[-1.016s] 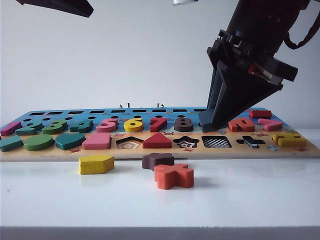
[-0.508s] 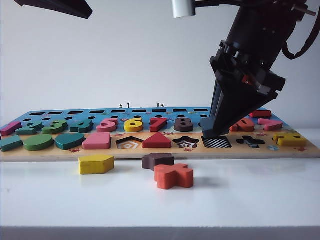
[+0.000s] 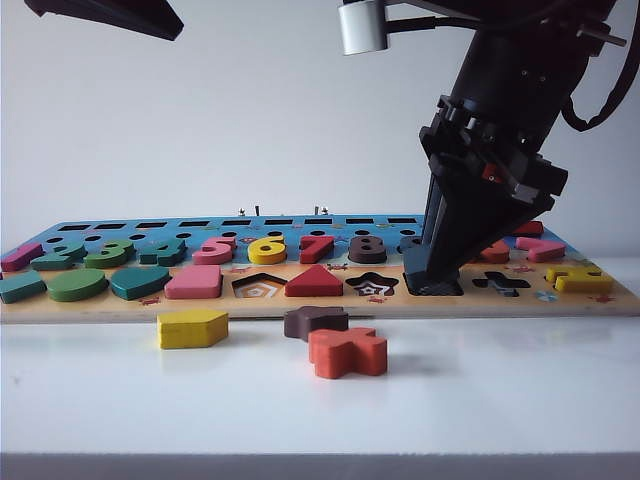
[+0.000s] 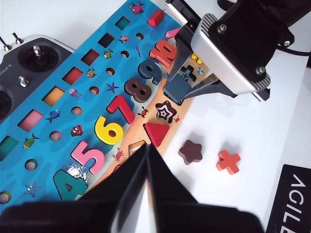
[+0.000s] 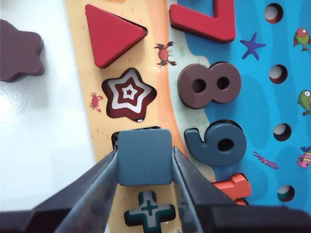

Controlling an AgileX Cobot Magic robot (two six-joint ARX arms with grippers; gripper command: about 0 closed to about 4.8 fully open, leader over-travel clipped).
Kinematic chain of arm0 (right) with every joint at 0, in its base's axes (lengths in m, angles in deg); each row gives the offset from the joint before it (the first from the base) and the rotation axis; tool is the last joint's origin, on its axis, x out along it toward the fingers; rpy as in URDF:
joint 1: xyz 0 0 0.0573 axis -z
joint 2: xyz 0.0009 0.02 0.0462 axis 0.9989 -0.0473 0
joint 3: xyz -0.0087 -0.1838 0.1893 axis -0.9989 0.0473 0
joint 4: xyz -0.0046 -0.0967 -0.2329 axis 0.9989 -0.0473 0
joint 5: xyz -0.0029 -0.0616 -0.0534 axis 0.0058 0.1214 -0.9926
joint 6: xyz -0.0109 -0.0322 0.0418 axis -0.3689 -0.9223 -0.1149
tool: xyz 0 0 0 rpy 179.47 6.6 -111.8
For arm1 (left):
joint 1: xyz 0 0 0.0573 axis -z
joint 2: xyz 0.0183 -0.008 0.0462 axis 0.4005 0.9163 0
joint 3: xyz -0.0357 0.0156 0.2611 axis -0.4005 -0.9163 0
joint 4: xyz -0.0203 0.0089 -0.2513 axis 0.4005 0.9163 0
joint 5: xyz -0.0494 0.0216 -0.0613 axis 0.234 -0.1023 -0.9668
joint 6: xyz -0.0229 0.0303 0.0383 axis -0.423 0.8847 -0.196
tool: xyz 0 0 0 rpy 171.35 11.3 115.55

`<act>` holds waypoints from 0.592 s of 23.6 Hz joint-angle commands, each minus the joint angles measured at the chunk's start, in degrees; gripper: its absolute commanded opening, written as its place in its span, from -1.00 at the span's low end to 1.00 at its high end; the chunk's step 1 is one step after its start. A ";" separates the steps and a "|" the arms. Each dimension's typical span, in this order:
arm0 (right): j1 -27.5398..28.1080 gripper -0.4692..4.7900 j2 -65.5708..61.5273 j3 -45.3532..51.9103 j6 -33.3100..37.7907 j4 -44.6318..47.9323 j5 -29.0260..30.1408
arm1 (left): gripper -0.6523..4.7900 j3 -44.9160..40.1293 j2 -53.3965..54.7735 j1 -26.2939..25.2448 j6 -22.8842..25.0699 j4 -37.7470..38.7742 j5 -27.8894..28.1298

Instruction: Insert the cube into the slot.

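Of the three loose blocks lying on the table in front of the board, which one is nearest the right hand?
The brown star block. It lies closest to the right hand; the orange cross block sits just right of it, the yellow pentagon block farthest left.

Board (image 4: pixel 58 104) carries number blocks 4 (image 4: pixel 68 182), 5 (image 4: pixel 90 156), 6 (image 4: pixel 111 130), 7 (image 4: pixel 120 108), 8 (image 4: pixel 138 89), 9 (image 4: pixel 149 71), black label (image 4: pixel 297 196) at 4 o'clock reads "AGILE", partly cut off
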 commanded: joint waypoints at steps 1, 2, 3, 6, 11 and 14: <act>-0.02 -0.43 0.04 -0.17 0.68 -0.13 0.83 | -0.70 0.20 -0.02 0.09 -0.15 -0.55 -0.20; -0.02 -0.38 0.07 -0.17 1.73 -0.31 1.95 | -0.70 0.20 -0.02 0.09 -0.15 -0.55 -0.20; -0.02 -0.34 0.07 -0.17 2.10 -0.50 2.51 | -0.70 0.20 -0.02 0.07 -0.13 -0.55 -0.20; -0.02 -0.29 0.07 -0.17 2.10 -0.66 2.58 | -0.70 0.20 0.00 0.07 -0.13 -0.55 -0.17; 0.00 -0.22 0.07 -0.17 2.08 -0.74 0.85 | -0.70 0.20 0.00 0.07 -0.13 -0.55 -0.17; 0.00 -0.22 0.07 -0.17 2.08 -0.72 0.35 | -0.70 0.20 0.00 0.07 -0.13 -0.55 -0.17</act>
